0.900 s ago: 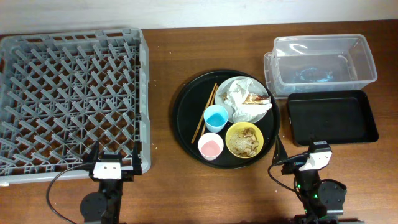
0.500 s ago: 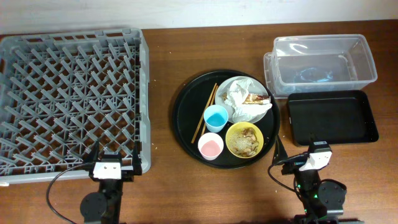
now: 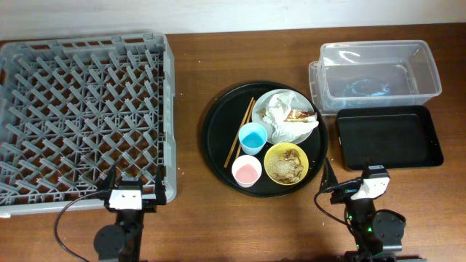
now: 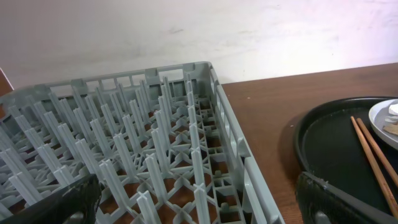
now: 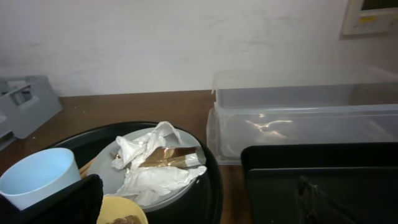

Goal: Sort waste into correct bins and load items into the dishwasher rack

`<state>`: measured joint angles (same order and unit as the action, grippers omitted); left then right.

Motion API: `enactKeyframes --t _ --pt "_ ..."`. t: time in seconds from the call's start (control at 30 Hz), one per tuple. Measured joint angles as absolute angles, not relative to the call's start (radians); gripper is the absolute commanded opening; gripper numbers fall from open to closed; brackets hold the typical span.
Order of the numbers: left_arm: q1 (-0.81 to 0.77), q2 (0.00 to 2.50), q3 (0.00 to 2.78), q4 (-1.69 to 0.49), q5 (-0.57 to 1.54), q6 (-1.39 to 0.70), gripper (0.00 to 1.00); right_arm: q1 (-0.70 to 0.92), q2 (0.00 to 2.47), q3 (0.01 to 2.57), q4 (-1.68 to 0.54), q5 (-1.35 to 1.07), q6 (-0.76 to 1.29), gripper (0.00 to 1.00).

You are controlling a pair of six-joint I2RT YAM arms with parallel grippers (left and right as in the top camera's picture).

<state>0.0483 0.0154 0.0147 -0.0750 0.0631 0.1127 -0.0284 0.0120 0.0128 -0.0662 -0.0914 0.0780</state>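
We're at the very start: nothing sorted, nothing loaded. Both arms sit at the near edge of the surface. The left gripper (image 3: 134,178) is spread wide and empty just in front of the dishwasher rack (image 3: 169,109), whose pegs hold nothing. The right gripper (image 3: 348,178) is spread as well, holding nothing, near the corner of the shallow black tray (image 3: 386,138), with the clear tub (image 3: 429,73) just behind that.

Everything we need sits on the round serving tray (image 3: 216,138) in the middle. The crumpled napkin (image 3: 280,109) and its brown scrap (image 3: 300,115) lie on the plate (image 3: 291,139), leftovers (image 3: 286,164) fill the yellow bowl (image 3: 269,164), and the pink cup (image 3: 247,172), blue cup (image 3: 253,137) and chopsticks (image 3: 240,131) lie alongside.

Waste looks like the opening step. We'd expect the right arm to reach in over the bowl, pinch the napkin from above and carry it to a bin. The plate must be cleared before it goes to the rack.
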Motion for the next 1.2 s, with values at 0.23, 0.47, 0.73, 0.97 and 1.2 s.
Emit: enactKeyframes --t 0.23,0.47,0.73,0.97,1.2 --pt "0.048 0.016 0.014 -0.056 0.063 0.109 0.99 -0.028 0.012 0.011 0.102 -0.103 0.079 0.98" --pt "0.048 0.032 0.109 0.057 0.064 -0.030 0.99 -0.028 0.147 0.261 0.043 -0.177 0.007 0.98" --pt "0.048 0.375 0.701 -0.341 0.015 0.019 0.99 -0.028 0.758 1.007 -0.393 -0.236 -0.005 0.98" --pt "0.048 0.896 1.262 -0.797 0.010 0.061 0.99 0.049 1.333 1.750 -1.050 -0.313 0.078 0.98" --pt "0.048 1.308 1.404 -0.968 0.010 0.061 0.99 0.125 1.734 1.895 -1.073 -0.385 0.083 0.98"
